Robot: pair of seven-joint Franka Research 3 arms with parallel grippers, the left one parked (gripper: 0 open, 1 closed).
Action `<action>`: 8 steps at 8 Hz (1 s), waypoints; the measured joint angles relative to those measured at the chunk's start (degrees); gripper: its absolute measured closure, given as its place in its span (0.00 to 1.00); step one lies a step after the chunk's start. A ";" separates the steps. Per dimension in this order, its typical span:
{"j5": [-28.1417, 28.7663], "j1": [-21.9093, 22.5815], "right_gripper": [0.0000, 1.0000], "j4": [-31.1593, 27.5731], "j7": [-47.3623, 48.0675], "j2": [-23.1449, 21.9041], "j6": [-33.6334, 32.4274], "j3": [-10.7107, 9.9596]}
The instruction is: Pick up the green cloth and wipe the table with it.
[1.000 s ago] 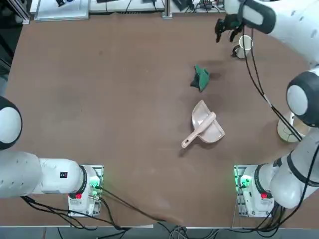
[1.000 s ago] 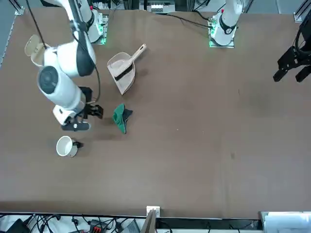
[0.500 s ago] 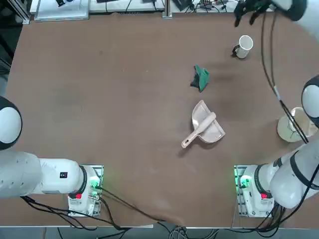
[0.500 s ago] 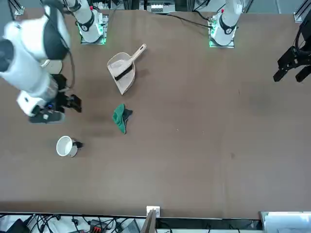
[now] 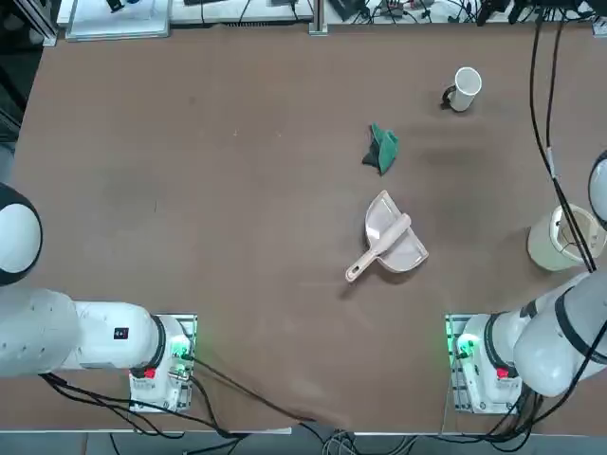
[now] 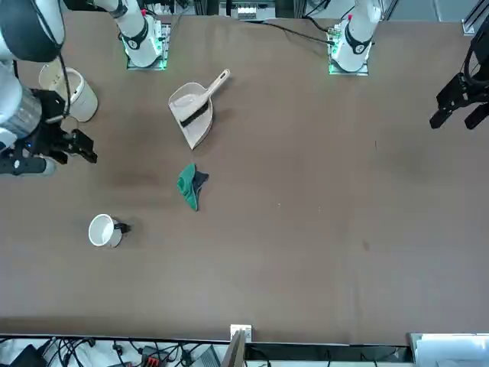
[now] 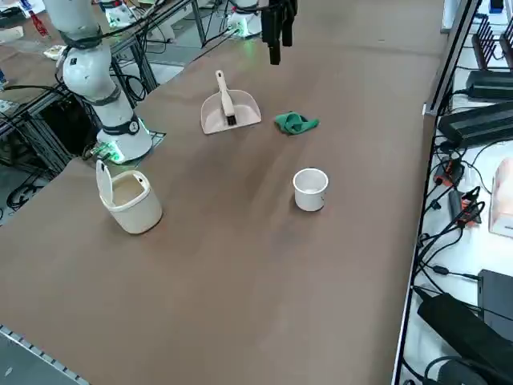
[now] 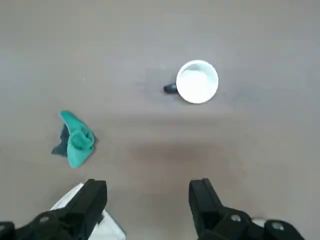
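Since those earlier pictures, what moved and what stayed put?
The right gripper moved out to the right, away from the green cloth, with its jaws open and empty. The cloth, the white mug, the dustpan and the white bucket all stayed where they were.

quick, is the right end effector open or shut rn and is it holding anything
Right end effector: open, holding nothing, up over the table.
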 joint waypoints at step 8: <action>-5.12 -31.31 0.00 -7.02 0.01 -10.43 -4.03 33.76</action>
